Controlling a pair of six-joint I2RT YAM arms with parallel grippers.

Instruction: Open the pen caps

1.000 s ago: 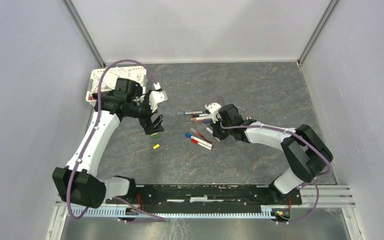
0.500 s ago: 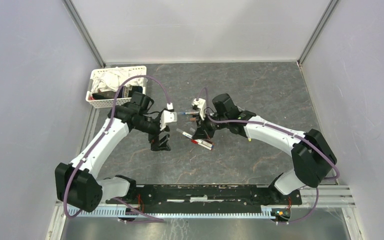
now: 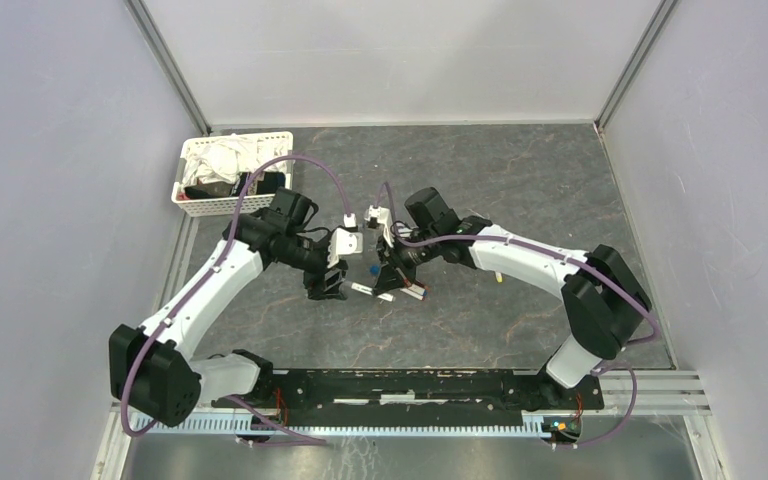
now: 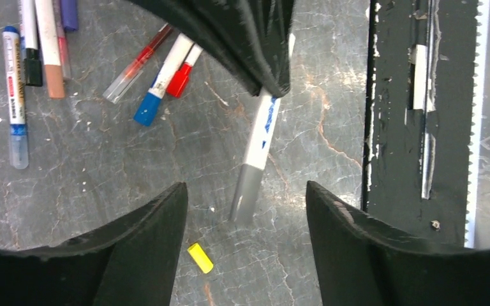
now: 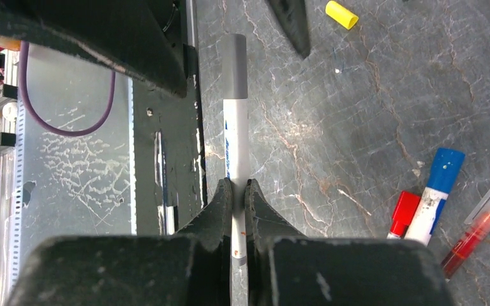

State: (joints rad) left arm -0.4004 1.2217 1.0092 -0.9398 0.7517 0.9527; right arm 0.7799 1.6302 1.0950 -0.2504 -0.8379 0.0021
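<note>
My right gripper (image 5: 238, 188) is shut on the white barrel of a pen (image 5: 235, 137) and holds it level above the table. The pen's grey cap (image 5: 234, 64) points at my left gripper (image 4: 245, 189), which is open; the grey cap (image 4: 247, 191) reaches into the gap between its fingers and touches neither. In the top view both grippers, left (image 3: 328, 283) and right (image 3: 385, 275), meet near the table's middle. A loose yellow cap (image 4: 200, 257) lies on the table under the left fingers. Capped blue (image 4: 163, 83) and red (image 4: 182, 76) pens lie close by.
Several more pens (image 4: 32, 51) lie in a loose group on the dark table. A white basket (image 3: 188, 200) of cloths stands at the back left. The black base rail (image 4: 395, 115) runs along the near edge.
The left arm shifted a little toward the near edge and came down slightly. The right arm lifted a pen from the group and carried it left to the left gripper.
</note>
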